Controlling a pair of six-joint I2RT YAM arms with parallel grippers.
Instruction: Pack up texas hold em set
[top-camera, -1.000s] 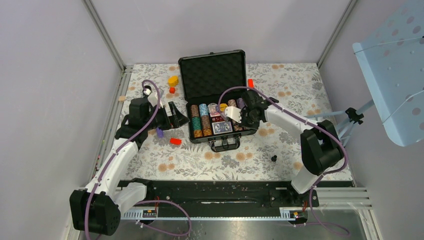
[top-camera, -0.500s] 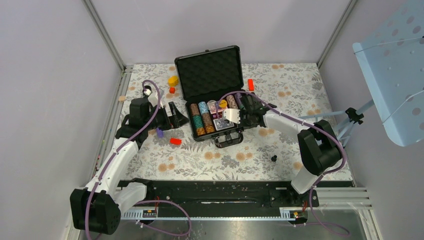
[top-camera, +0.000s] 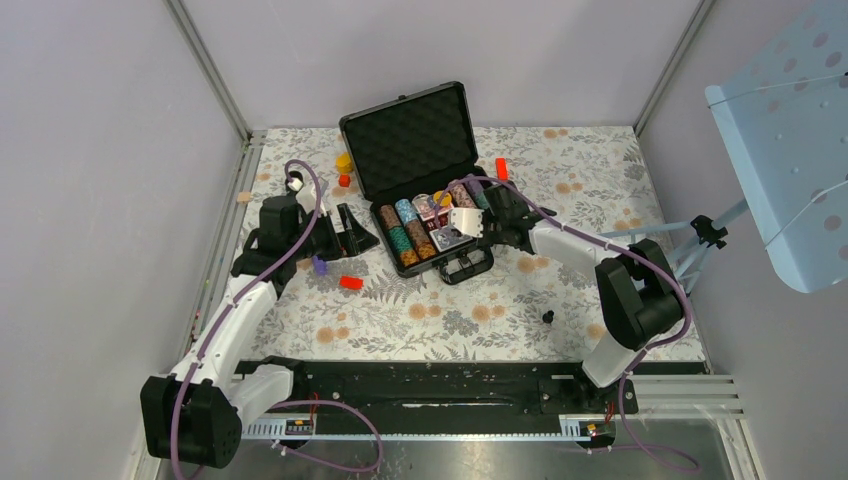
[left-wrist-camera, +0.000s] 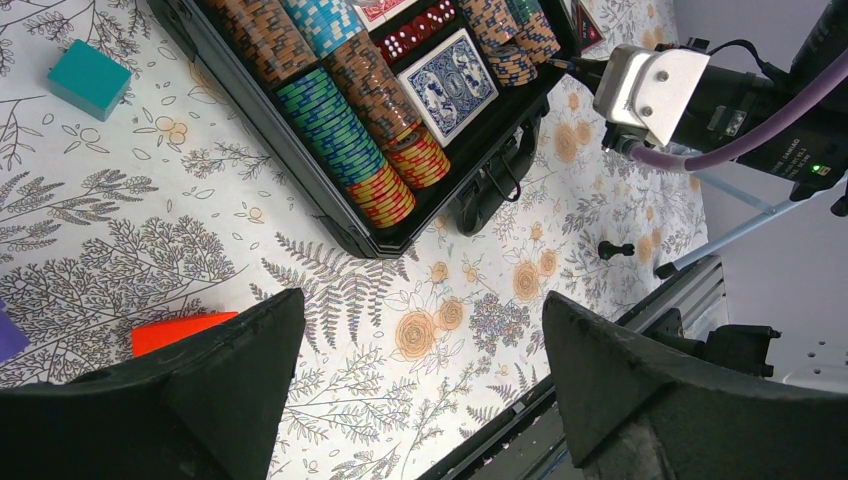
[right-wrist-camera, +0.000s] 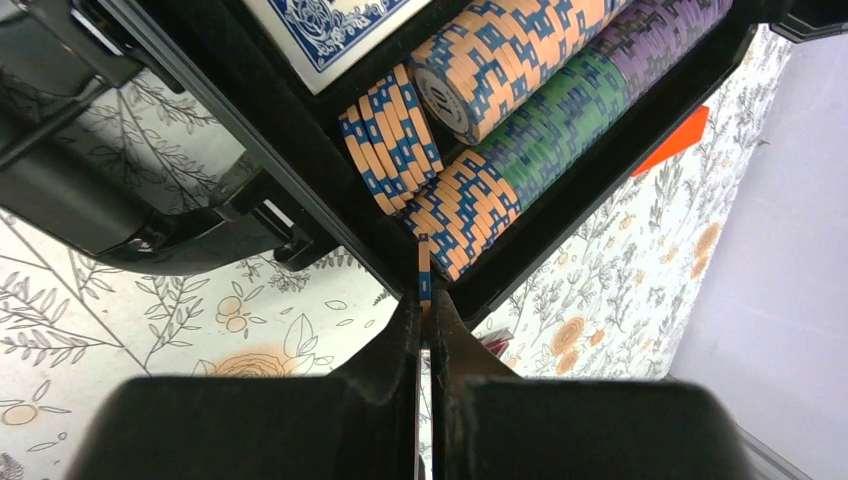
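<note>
right hand pinching poker chip, open case

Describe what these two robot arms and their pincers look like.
Both the left arm and right arm have white links, black joints and a looping purple cable. The left pincer and right pincer have black wedge-shaped fingers. A white angular housing sits at the right wrist.

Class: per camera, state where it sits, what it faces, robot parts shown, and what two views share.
Top external: high behind, facing down at table, case; left arm, right arm.
Left wrist: over table, facing chips, card deck; open left gripper.
Right wrist: at case corner; right gripper shut on single chip.
Both wrists share card deck.
</note>
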